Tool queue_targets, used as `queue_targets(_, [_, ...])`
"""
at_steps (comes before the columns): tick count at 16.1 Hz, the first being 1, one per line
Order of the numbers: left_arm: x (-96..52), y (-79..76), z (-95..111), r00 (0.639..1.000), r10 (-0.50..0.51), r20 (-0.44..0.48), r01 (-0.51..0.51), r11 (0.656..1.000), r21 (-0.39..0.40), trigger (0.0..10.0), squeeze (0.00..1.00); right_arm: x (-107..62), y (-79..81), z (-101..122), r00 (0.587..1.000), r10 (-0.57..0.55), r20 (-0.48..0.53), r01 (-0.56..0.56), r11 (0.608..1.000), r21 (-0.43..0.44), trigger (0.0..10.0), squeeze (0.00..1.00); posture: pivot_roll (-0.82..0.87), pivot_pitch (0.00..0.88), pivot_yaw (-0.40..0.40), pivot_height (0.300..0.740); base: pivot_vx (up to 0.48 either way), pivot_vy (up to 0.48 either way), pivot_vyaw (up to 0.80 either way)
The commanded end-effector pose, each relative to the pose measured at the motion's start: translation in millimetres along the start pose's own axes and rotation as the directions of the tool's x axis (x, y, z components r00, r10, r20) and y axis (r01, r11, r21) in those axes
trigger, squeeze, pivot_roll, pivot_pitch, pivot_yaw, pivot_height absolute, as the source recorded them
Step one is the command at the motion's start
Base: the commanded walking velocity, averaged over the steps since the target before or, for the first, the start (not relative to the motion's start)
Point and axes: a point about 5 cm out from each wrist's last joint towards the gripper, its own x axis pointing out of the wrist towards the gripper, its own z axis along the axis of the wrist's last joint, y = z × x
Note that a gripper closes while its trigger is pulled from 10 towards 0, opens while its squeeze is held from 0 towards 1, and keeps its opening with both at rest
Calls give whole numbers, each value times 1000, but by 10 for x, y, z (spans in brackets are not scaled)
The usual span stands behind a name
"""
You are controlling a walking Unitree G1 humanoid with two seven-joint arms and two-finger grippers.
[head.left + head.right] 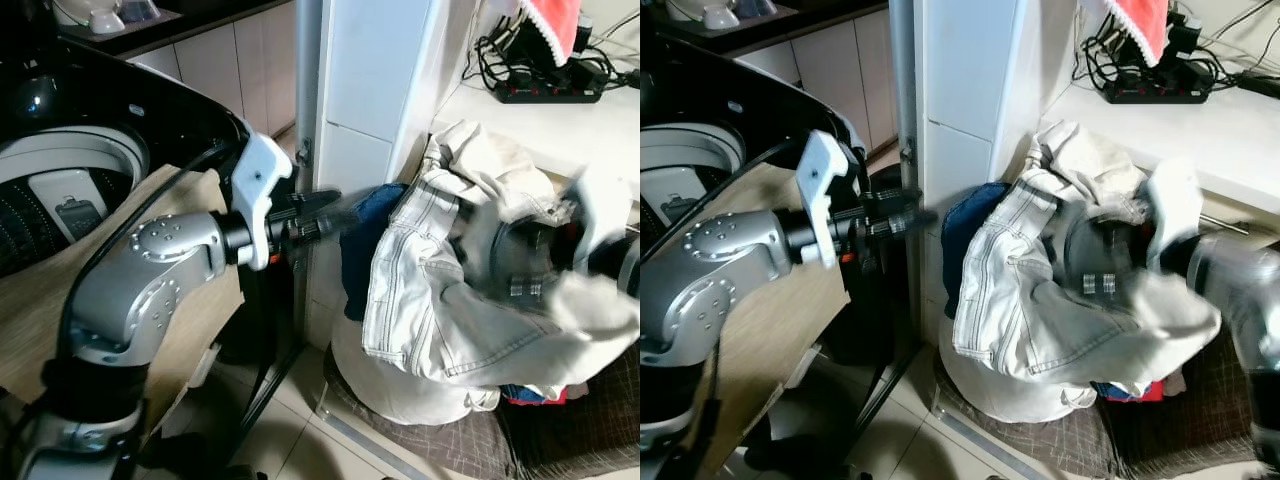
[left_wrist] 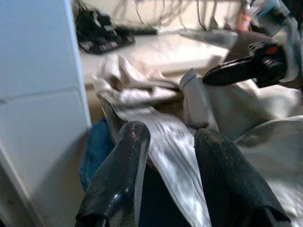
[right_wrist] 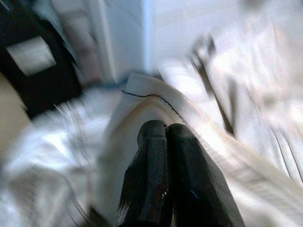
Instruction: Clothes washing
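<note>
The washing machine (image 1: 70,190) stood at the far left, its top-loading drum showing no laundry, so the loading looked barely begun. The left gripper (image 2: 165,156) reached toward the pile with its fingers (image 2: 124,175) apart, holding nothing. Right of it, the pale jeans (image 1: 440,300) hung lifted over the heap of clothes (image 1: 400,390) on the brown seat, beside the white table (image 1: 560,130). The right gripper (image 3: 165,142), fingers pressed together, appeared to pinch the jeans.
</note>
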Motion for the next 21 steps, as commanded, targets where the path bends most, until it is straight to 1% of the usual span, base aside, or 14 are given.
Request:
queue_targets(1, [20, 31, 110, 998, 35, 53, -37, 999, 36, 10000, 0, -58, 43, 212, 993, 41, 110, -44, 999, 30, 0, 0, -70, 13, -51, 740, 0, 0, 0])
queue_targets(2, [83, 6, 177, 993, 49, 111, -54, 998, 44, 10000, 0, -82, 122, 418, 968, 102, 229, -119, 991, 62, 0, 0, -71, 13, -51, 740, 0, 0, 0])
queue_targets(4, [168, -65, 218, 988, 35, 151, -42, 998, 42, 10000, 0, -107, 201, 597, 931, 165, 326, -201, 976, 79, 0, 0, -74, 13, -51, 740, 0, 0, 0])
queue_targets(6, [245, -137, 198, 988, 20, 155, -28, 998, 51, 10000, 0, -141, 287, 668, 932, 203, 300, -209, 978, -10, 0, 0, -83, 13, -52, 740, 0, 0, 0])
queue_targets(8, [229, -116, 178, 988, 25, 151, -35, 997, 64, 10000, 0, -194, 299, 776, 907, 211, 363, -230, 973, 9, 0, 0, -81, 15, -54, 740, 0, 0, 0])
queue_targets(10, [301, -152, 265, 976, 34, 215, -37, 999, 12, 10000, 0, -254, 350, 1008, 836, 247, 490, -308, 950, 47, 0, 0, -82, 13, -57, 740, 0, 0, 0])
queue_targets(11, [359, -213, 334, 964, 14, 264, 0, 999, -54, 10000, 1000, -241, 368, 1052, 826, 251, 504, -317, 947, 49, 0, 0, -84, 13, -57, 740, 0, 0, 0])
queue_targets(13, [497, -385, 401, 950, -59, 307, 102, 987, -127, 10000, 1000, -183, 405, 1089, 811, 257, 525, -341, 938, 67, 0, 0, -81, 12, -61, 740, 0, 0, 0])
queue_targets(15, [709, -474, 290, 975, -29, 220, 60, 989, -136, 10000, 1000, -76, 460, 1080, 821, 249, 514, -338, 937, 86, 0, 0, -81, 12, -66, 740, 0, 0, 0])
queue_targets(16, [754, -490, 220, 986, -20, 168, 27, 999, -40, 10000, 1000, -47, 487, 1035, 843, 255, 474, -323, 944, 64, 0, 0, -81, 12, -66, 740, 0, 0, 0])
queue_targets(18, [716, -414, 60, 995, 23, 96, -27, 999, 35, 10000, 1000, -14, 460, 852, 929, 203, 311, -191, 979, -70, 157, 0, -89, 14, -63, 740, 0, 0, 0])
queue_targets(19, [667, -384, 28, 996, 23, 85, -26, 999, 35, 10000, 388, -24, 446, 783, 949, 188, 252, -162, 979, -122, 10000, 0, -89, 14, -63, 740, 0, 0, 0])
queue_targets(20, [530, -366, -18, 995, -31, 90, 30, 999, 10, 10000, 0, -112, 444, 619, 976, 191, 109, -161, 959, -234, 10000, 1000, -85, 14, -64, 740, 0, 0, 0])
queue_targets(21, [457, -373, -39, 993, -68, 94, 69, 998, 0, 10000, 0, -189, 450, 586, 975, 207, 74, -179, 943, -282, 10000, 1000, -84, 14, -64, 740, 0, 0, 0])
